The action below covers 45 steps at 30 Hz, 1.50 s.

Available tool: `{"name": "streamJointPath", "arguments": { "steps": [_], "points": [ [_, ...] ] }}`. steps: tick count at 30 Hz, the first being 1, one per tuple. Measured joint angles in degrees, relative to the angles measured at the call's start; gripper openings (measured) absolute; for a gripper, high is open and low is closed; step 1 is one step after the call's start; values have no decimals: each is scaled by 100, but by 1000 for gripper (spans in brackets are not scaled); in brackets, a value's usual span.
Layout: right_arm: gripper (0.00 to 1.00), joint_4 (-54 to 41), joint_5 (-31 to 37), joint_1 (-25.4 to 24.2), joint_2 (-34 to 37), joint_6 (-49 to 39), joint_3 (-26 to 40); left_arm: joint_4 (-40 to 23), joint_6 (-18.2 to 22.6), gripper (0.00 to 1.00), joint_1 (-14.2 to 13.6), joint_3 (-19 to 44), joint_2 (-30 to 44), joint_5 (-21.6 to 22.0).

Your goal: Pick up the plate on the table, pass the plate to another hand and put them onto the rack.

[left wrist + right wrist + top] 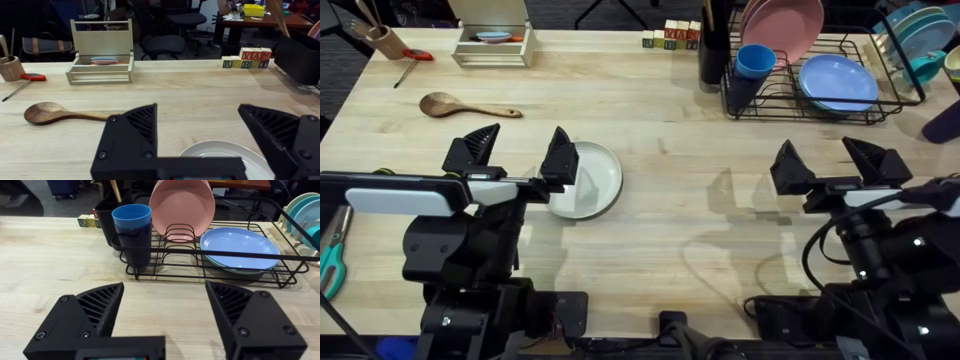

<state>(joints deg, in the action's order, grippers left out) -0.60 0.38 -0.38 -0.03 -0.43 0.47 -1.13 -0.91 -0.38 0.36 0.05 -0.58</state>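
Plate (pixel 588 180) flat on table (pixel 660 230), well short of rack (pixel 810 95). Left claw (pixel 518 152) released, spread over plate's far-left edge. Right claw (pixel 827 162) released, before rack, apart from plate.

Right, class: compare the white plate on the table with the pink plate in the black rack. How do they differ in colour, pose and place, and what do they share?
The white plate lies flat; the pink plate stands on edge. The white plate rests on the bare table under the open left claw; the pink plate sits in the rack, with no claw by it. White against pink. Both are round, rimmed and empty.
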Motion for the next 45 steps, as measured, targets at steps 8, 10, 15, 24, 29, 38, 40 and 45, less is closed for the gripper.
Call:
{"name": "streamJointPath", "arguments": {
  "steps": [8, 10, 15, 24, 29, 38, 40, 45],
  "points": [
    [995, -114, 4, 0, 2, 0, 13, -9, 0, 994, 0, 0, 0, 0],
    [995, -112, 4, 0, 2, 0, 13, -9, 0, 993, 0, 0, 0, 1],
    [995, -111, 43, 0, 2, -28, 13, -9, 0, 993, 0, 0, 0, 48],
    [995, -802, 27, -1, 3, -50, 343, -633, -181, 993, -1, 142, 7, 83],
    [995, -1880, 41, -2, 316, -50, 1057, -1579, -260, 993, 0, 820, 4, 85],
    [994, -2519, 42, -2, 1677, -112, 2943, -2757, -269, 993, 0, 2384, 605, 85],
    [994, -2548, 43, -2, 2053, -141, 3314, -2925, -278, 993, 0, 2738, 934, 85],
    [995, -2794, 42, -2, 2957, -175, 4183, -3434, -282, 993, -1, 3708, 1895, 85]
  ]
}}
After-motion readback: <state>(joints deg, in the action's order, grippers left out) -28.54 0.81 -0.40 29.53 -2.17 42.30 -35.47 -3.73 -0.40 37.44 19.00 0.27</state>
